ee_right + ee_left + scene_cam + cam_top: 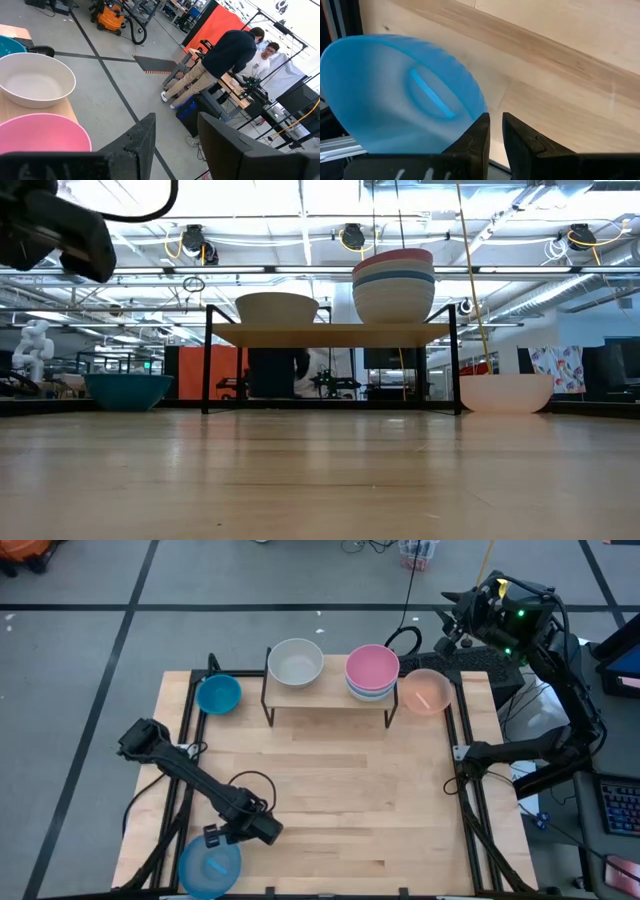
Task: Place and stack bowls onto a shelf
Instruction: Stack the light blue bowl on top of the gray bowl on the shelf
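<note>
On the shelf (330,695), at the far middle of the table (330,810), two lots of bowls sit side by side: a white bowl (295,661) alone on the left half, and a stack with a pink bowl (372,666) on top on the right half, light blue rims peeking out beneath it. From table height that stack (394,284) shows bands of pink, pale and blue, standing well taller than the single bowl next to it. Off the shelf's right end, just beside it on the tabletop, rests a peach bowl (425,691); off the left end, near the far left corner, a deep blue bowl (218,694). Down at the near left edge, a light blue bowl (210,866) hangs partly over the table's rim, and the left gripper (215,837) is right there at its far edge. The left wrist camera puts this bowl (400,95) tilted just in front of the left gripper's (496,125) fingers, which are drawn close with only a thin gap between them, and nothing is pinched in that gap. The right gripper (450,635) is up high beyond the table's far right corner, its fingers spread apart and holding nothing, looking over the shelf toward two people (235,60) at a bench in the room behind.
</note>
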### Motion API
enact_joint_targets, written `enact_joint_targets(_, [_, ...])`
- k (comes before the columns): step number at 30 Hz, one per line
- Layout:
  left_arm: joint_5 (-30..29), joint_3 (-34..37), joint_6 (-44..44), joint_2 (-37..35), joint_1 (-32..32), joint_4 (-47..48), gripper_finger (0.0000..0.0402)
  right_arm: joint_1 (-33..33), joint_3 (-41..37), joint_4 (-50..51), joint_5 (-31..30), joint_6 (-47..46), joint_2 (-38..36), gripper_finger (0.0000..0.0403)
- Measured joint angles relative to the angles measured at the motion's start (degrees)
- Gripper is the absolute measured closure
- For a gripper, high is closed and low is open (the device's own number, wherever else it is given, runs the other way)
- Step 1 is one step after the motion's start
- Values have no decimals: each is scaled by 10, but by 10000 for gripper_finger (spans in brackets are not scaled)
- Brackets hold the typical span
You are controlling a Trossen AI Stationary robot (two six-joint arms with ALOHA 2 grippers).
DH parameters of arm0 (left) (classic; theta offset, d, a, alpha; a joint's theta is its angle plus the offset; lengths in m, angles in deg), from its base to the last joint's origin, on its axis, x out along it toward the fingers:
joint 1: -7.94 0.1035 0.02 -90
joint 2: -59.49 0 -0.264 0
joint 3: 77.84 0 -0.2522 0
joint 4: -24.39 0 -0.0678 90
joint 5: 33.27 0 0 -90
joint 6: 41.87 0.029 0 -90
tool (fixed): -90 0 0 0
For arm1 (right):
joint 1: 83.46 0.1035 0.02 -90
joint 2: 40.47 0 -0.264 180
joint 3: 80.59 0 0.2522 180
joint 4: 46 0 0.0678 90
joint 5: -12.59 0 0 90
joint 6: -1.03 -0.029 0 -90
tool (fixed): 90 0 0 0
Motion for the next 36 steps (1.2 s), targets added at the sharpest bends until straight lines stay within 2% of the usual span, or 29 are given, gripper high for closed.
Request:
enact_joint_targets(17, [50, -7, 2, -5, -9, 17, 344, 0, 0, 0, 0, 0, 0, 261])
enact_joint_targets(25, [43, -7, -2, -5, -14, 20, 344, 0, 0, 0, 0, 0, 0, 261])
enact_joint_targets(30, [-7, -7, 8, -5, -13, 6, 344, 0, 0, 0, 0, 0, 0, 261])
enact_joint_targets(36, [12, -7, 8, -2, -14, 12, 344, 0, 0, 0, 0, 0, 0, 261])
